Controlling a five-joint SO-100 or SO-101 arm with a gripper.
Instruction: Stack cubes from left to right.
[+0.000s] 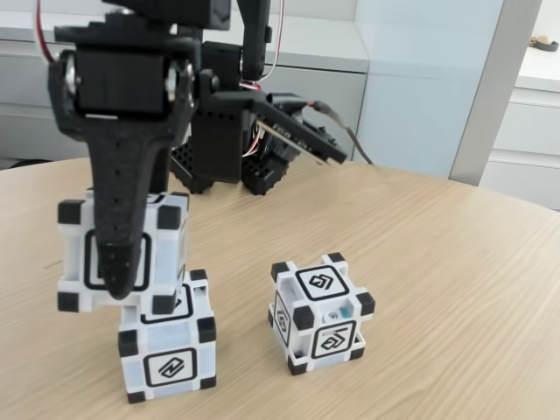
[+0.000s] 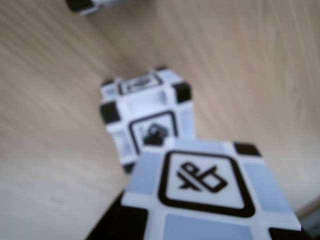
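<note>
claw (image 1: pixel 118 276) clamped on upper cube (image 1: pixel 166 241), held offset in the air above lower cube (image 1: pixel 171 354) near table's (image 1: pixel 437 262) front edge; third cube (image 1: pixel 319 313) beside; rigid, light, smooth plastic, grip flat opposite faces

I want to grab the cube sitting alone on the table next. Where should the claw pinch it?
Probably from above, pinching two opposite flat white sides of the lone cube. It sits flat, apart from the other cubes, so both sides are free.

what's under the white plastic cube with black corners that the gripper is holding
Another white plastic cube with black corners sits on the wooden table beneath the held cube, which is offset leftward. There is no contact between them yet.
</note>
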